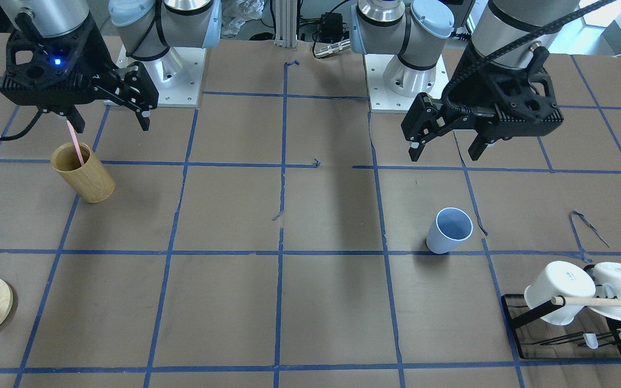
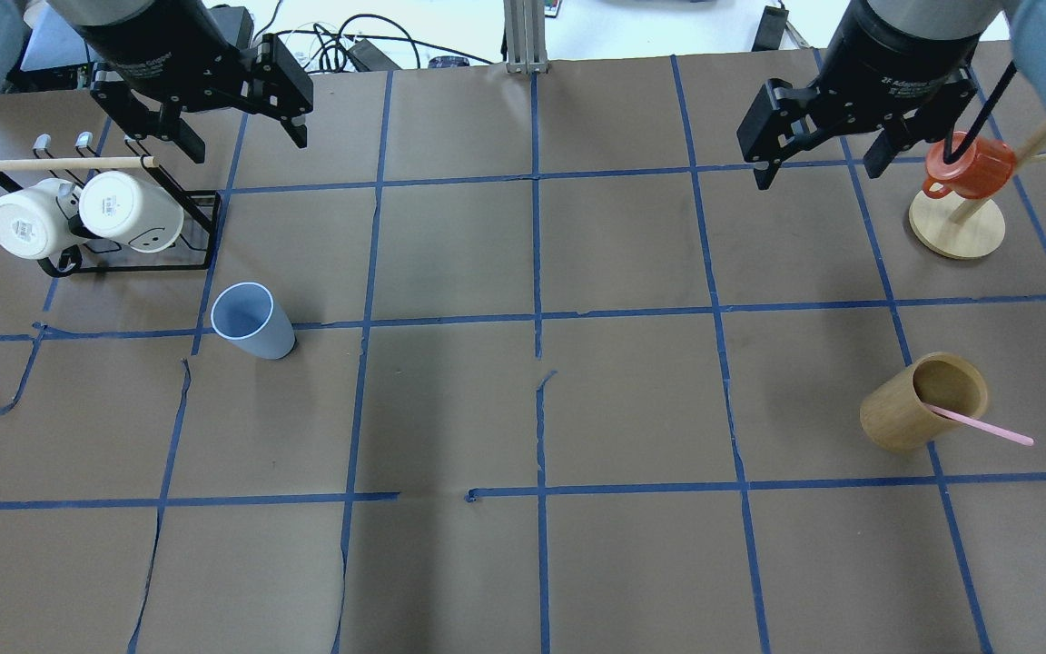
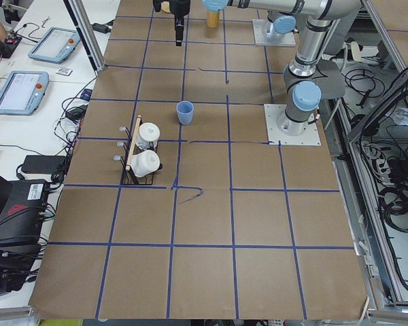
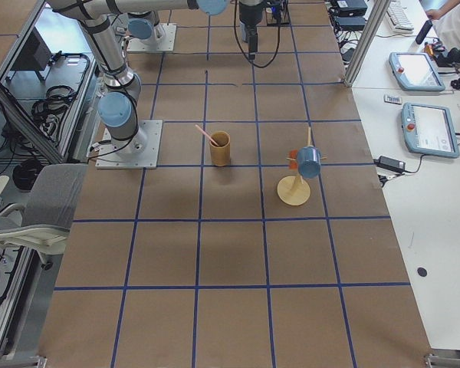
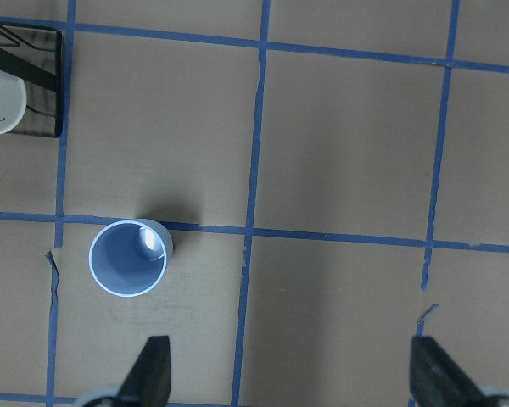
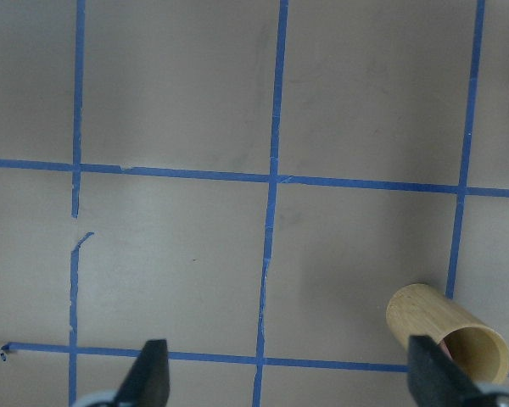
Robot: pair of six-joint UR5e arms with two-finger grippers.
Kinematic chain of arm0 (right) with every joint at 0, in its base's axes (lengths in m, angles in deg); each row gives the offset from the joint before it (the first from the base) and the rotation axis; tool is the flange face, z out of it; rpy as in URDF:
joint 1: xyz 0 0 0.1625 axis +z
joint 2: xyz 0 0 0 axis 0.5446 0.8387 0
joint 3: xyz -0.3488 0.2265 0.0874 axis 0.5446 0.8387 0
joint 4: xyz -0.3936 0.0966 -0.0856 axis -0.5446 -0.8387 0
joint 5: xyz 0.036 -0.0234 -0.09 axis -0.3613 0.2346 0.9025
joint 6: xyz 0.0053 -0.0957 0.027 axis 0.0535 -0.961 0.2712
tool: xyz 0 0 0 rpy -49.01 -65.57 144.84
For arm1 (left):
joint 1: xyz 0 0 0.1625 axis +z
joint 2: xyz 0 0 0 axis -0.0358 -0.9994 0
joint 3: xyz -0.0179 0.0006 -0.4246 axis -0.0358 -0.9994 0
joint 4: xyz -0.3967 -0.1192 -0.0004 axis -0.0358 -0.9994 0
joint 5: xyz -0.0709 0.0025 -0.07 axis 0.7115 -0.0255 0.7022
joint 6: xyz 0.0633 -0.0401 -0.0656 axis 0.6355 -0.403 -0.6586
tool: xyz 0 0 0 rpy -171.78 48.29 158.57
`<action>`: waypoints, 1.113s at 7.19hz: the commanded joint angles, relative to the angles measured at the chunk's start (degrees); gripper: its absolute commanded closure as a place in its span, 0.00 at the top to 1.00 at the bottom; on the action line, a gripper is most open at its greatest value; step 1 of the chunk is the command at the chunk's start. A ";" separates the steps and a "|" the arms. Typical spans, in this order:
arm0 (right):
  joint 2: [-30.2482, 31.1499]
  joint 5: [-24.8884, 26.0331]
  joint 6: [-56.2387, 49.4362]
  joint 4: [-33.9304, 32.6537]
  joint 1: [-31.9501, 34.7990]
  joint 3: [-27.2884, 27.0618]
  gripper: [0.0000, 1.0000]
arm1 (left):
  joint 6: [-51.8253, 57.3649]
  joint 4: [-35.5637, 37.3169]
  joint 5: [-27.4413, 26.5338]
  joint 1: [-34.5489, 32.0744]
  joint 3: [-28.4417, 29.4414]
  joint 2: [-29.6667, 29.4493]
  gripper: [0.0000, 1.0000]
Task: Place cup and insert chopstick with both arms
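I have both arms held high, wrists bent so that the grippers point straight down. The left gripper (image 2: pixel 246 143) hangs with its jaws spread wide and nothing between them. The right gripper (image 2: pixel 820 173) is in the same pose, jaws just as wide (each wrist camera shows its two dark fingertips (image 5: pixel 151 377) far apart at the frame's bottom edge).
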 commanded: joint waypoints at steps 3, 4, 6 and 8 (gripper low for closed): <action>0.00 -0.09 -0.02 -0.09 0.00 0.00 1.00 | 0.00 0.18 0.00 0.00 -0.02 0.07 1.00; 0.00 -0.09 -0.02 -0.09 0.00 0.00 1.00 | 1.74 -0.34 -0.09 0.00 -0.37 0.25 1.00; 0.00 -0.09 0.24 -0.09 0.00 0.00 1.00 | 1.94 -2.97 0.00 -0.09 -0.73 0.42 1.00; -0.09 0.00 0.15 -0.09 -0.17 0.00 1.00 | 1.94 -2.72 -0.18 0.00 -0.73 0.78 1.00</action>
